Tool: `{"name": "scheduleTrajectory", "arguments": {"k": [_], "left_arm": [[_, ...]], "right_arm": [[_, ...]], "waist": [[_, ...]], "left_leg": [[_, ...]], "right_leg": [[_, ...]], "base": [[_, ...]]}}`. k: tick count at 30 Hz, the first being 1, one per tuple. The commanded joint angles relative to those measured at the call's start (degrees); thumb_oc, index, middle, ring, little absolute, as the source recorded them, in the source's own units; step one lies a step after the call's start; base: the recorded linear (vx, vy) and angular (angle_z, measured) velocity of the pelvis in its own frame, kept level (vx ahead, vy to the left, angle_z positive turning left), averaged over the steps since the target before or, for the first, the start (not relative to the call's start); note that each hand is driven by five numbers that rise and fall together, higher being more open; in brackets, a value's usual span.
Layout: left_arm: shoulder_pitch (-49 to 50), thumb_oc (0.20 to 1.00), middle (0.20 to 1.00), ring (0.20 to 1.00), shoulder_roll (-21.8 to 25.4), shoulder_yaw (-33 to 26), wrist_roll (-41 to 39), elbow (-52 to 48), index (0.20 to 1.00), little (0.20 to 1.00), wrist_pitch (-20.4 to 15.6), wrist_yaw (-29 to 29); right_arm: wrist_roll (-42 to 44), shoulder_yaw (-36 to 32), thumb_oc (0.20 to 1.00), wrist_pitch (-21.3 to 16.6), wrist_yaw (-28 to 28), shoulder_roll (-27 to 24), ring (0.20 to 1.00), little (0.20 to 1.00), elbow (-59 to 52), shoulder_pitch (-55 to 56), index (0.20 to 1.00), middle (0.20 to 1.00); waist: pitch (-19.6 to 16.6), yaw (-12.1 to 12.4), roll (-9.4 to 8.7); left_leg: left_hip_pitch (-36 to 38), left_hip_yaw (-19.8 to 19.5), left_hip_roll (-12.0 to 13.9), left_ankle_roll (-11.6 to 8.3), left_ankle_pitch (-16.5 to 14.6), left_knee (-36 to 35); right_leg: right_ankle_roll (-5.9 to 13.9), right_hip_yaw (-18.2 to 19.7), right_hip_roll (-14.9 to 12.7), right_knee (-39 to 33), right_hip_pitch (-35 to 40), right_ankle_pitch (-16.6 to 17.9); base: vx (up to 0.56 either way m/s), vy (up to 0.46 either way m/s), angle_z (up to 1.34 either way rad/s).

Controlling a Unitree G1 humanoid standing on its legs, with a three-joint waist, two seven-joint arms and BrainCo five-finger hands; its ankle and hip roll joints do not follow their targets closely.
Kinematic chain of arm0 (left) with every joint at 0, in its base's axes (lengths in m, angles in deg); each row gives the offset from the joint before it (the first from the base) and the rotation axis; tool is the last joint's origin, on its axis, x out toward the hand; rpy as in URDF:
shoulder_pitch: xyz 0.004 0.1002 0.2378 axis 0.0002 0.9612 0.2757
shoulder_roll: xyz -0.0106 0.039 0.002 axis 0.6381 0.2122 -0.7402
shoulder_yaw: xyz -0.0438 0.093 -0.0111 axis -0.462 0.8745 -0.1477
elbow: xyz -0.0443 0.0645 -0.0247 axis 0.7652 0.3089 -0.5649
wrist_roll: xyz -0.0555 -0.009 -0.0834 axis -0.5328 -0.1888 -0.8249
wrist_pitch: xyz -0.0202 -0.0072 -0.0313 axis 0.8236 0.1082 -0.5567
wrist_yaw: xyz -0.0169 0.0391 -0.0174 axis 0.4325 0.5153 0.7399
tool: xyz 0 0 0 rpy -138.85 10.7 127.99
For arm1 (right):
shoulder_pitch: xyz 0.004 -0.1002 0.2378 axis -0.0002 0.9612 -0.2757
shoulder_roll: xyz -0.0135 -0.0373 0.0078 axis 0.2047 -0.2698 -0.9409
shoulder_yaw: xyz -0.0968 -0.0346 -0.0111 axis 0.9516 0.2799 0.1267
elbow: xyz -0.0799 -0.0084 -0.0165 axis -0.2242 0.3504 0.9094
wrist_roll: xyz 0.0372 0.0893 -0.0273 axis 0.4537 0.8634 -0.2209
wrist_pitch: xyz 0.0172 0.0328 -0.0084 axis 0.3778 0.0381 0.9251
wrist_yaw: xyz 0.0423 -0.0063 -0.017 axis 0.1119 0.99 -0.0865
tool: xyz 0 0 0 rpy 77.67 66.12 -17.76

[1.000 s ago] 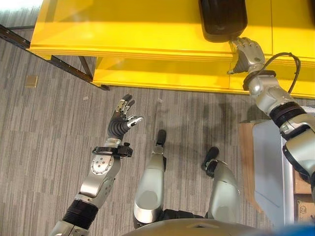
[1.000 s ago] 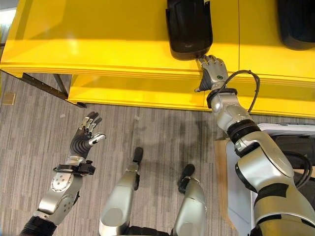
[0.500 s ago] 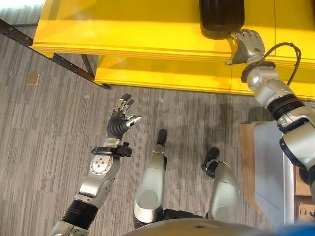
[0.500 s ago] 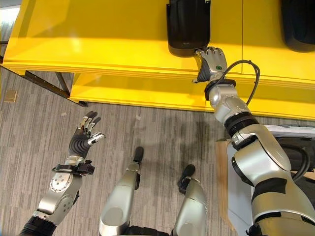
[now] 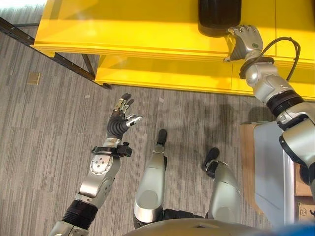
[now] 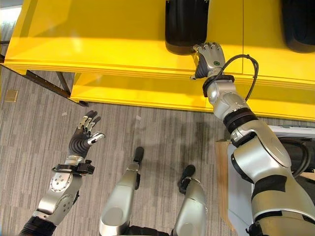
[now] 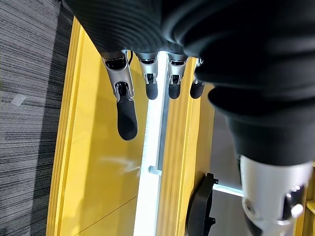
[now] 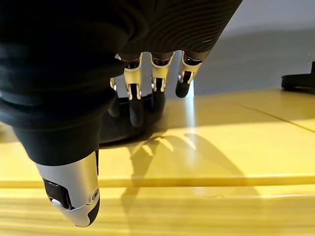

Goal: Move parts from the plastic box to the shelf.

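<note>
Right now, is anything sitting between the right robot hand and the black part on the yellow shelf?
Nothing visible. The right robot hand is at the near edge of the black part on the yellow shelf, its fingers reaching against it.

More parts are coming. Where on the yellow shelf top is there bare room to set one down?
The long stretch of shelf left of the black part is bare. Between that part and the second black part it is tighter, with the right hand there.

Black part [image 6: 186, 24] and second black part [image 6: 298, 24], both cut off at shelf's far side.
</note>
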Motion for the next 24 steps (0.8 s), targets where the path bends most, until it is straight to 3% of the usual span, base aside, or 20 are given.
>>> {"name": "scheduleTrajectory", "arguments": {"k": [1,24], "left_arm": [[1.0,1.0,1.0,1.0,3.7,-1.2,-1.8,-6.5,1.0,1.0,-3.8,-0.8],[1.1,1.0,1.0,1.0,4.6,-1.0,-2.0,-7.0,1.0,1.0,-4.4,-1.2]], "right_arm": [[2.0,1.6,1.0,-0.9,2.5,-0.1,1.0,1.0,1.5,-8.1,1.0,1.0],[5.1,3.1,1.0,-1.1,3.5,-0.3,1.0,1.0,7.7,-13.8,1.0,1.0]], "waist": [[0.4,1.3,-1.76],[0.8,2.3,-0.78]], "left_leg": [[0.0,-0.2,2.2,-0.13,-9.1,8.7],[-1.2,-0.9,1.4,0.06,-9.0,9.1]], "right_leg": [[5.66,4.1,-2.7,-6.4,2.9,7.0],[5.92,3.9,-3.1,-5.9,2.4,6.8]], "base": [[0.0,0.0,0.0],[0.0,0.002,0.02]]}}
